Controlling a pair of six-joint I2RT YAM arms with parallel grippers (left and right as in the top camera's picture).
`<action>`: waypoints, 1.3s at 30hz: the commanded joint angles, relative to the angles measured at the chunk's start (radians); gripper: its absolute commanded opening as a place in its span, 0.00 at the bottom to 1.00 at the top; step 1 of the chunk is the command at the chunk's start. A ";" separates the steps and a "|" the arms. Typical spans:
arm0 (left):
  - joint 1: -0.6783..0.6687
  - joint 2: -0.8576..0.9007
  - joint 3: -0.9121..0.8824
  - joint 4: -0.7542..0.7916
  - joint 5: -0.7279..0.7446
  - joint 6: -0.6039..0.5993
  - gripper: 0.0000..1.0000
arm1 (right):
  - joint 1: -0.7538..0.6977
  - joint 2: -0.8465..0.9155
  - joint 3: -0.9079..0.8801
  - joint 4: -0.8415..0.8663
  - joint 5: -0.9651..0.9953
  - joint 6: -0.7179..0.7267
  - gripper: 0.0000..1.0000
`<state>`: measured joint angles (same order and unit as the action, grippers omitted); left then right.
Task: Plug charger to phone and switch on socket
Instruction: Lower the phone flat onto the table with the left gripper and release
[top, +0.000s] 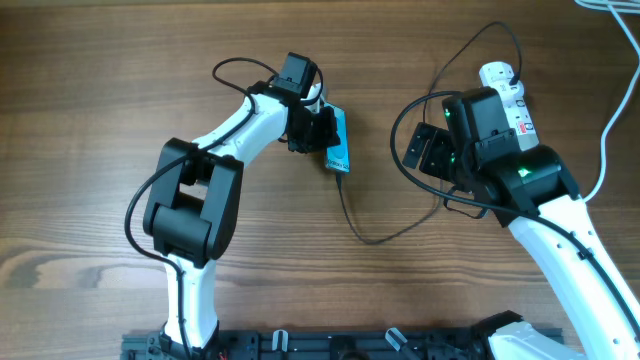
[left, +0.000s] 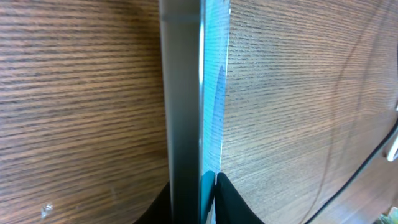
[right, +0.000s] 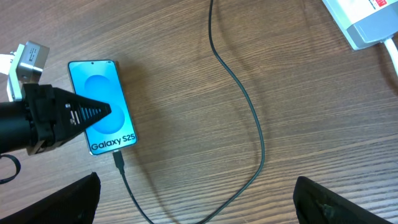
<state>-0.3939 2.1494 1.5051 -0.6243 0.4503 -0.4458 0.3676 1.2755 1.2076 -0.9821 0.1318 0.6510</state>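
Note:
The phone (top: 341, 143) has its teal screen up and reads "Galaxy S25" in the right wrist view (right: 102, 106). My left gripper (top: 322, 130) is nearly shut across its thickness; the left wrist view shows the phone edge-on (left: 199, 93) between the fingers (left: 193, 202). The charger, a thin black cable (top: 375, 238), loops across the table towards the socket. Its connector tip (right: 118, 160) meets the phone's bottom edge. The white socket (top: 512, 95) with red switch marks lies at the back right, and its corner shows in the right wrist view (right: 360, 18). My right gripper (top: 416, 152) is open and empty, above the cable loop (right: 249, 106).
A thick white cord (top: 608, 110) runs along the far right of the wooden table (top: 100, 120). The robots' black cables arc over both arms. The arm bases stand at the front edge.

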 joint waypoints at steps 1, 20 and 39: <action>-0.001 0.009 -0.003 -0.007 -0.139 0.055 0.15 | -0.004 0.008 0.014 -0.002 0.002 0.004 1.00; -0.001 0.009 -0.003 -0.011 -0.228 0.103 0.32 | -0.004 0.008 0.014 -0.004 0.002 0.003 1.00; -0.011 0.009 -0.003 -0.011 -0.288 0.129 0.52 | -0.004 0.008 0.014 -0.003 0.002 0.004 1.00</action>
<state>-0.4042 2.1471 1.5097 -0.6277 0.2131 -0.3370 0.3676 1.2755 1.2076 -0.9836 0.1318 0.6510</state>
